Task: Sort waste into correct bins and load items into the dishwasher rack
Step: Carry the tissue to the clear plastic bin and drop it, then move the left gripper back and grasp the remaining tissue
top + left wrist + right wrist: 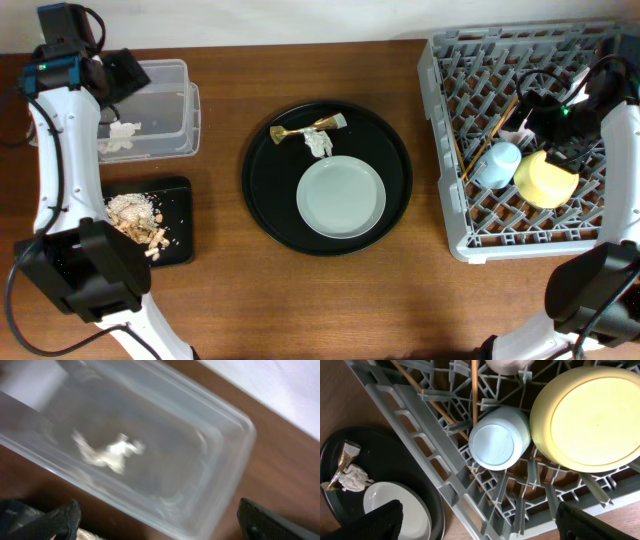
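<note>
At the near left of the table (220, 300), at 8 o'clock from its centre, a flat tray (178, 195) is seen with scraps (135, 215) heaped on it; a corner of it is also shown by the left wrist view.

At the centre a round tray (265, 190) is set. The plate (341, 196) lies at its 5 o'clock, and farther off, at its 12 o'clock, a tissue (319, 145) is found touching the wrapper (305, 130). The same three are caught at 8 o'clock in the right wrist view.

At 3 o'clock the rack (450, 200) is placed. Near its front wall the bowl (546, 180) and the blue cup (497, 165) are lodged side by side; the right wrist view shows them bottom up. Beyond the cup the chopsticks (487, 135) are laid slanting on the grid. The pink cup (507, 365) is cut off at 12 o'clock in the right wrist view, so little of it can be told. The right claw (480, 520) is held above the rack, spread wide, with nothing gripped. From overhead its fingers are hidden under the arm.

Farthest, at 10 o'clock, the box (190, 110) is seen with a second tissue (120, 135) inside. The left claw (157, 520) hangs over it, spread wide and empty; this is given by the left wrist view, though that view is blurred.
</note>
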You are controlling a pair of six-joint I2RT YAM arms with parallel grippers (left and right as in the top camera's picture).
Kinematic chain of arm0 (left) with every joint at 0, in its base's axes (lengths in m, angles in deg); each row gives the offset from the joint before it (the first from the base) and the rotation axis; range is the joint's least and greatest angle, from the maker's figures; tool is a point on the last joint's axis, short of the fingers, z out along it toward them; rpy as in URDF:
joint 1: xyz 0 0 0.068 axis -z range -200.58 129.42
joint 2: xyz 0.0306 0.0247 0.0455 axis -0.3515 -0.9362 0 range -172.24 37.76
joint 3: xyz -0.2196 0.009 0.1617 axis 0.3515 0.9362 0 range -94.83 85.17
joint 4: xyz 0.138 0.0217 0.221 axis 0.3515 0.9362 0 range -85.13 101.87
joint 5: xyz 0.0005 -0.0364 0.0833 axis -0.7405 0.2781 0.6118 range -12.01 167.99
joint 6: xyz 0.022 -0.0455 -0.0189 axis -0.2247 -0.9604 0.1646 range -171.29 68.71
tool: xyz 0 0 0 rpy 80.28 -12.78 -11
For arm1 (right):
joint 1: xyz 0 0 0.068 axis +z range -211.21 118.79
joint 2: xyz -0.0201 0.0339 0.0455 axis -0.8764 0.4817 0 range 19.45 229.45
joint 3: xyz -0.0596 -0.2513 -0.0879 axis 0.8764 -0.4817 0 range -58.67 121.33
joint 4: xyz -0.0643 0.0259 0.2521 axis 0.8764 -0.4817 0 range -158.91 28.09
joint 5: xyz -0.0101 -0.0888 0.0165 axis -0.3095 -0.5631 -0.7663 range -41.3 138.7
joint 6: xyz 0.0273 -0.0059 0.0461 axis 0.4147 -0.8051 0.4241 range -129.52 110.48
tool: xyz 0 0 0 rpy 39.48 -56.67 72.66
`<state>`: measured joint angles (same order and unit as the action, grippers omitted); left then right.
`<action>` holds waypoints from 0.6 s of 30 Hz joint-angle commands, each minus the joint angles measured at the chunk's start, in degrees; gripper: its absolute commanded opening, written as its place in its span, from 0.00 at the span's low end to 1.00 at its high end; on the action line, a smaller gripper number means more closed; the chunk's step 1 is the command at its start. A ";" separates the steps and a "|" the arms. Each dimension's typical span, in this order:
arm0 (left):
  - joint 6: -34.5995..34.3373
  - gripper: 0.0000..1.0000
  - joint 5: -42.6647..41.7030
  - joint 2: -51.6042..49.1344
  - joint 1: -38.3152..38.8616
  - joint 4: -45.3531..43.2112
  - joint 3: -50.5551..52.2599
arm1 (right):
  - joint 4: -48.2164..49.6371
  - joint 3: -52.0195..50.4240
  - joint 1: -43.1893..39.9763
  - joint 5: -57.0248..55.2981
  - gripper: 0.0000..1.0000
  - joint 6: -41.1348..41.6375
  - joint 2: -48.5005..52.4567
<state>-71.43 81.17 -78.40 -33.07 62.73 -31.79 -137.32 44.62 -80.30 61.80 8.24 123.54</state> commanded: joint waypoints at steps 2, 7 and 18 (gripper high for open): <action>4.50 0.99 -23.65 -0.83 1.27 4.92 -0.17 | -0.02 0.50 -0.07 -0.26 0.98 -0.11 -0.48; 7.65 0.92 -26.01 -1.16 9.03 9.68 -0.07 | -0.02 0.50 -0.07 -0.26 0.98 -0.11 -0.48; -8.57 0.56 -12.09 -9.88 32.15 6.49 -0.02 | -0.02 0.50 -0.07 -0.26 0.98 -0.11 -0.48</action>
<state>-72.66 65.37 -83.80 -3.87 71.04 -31.79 -137.32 44.62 -80.30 61.80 8.26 123.54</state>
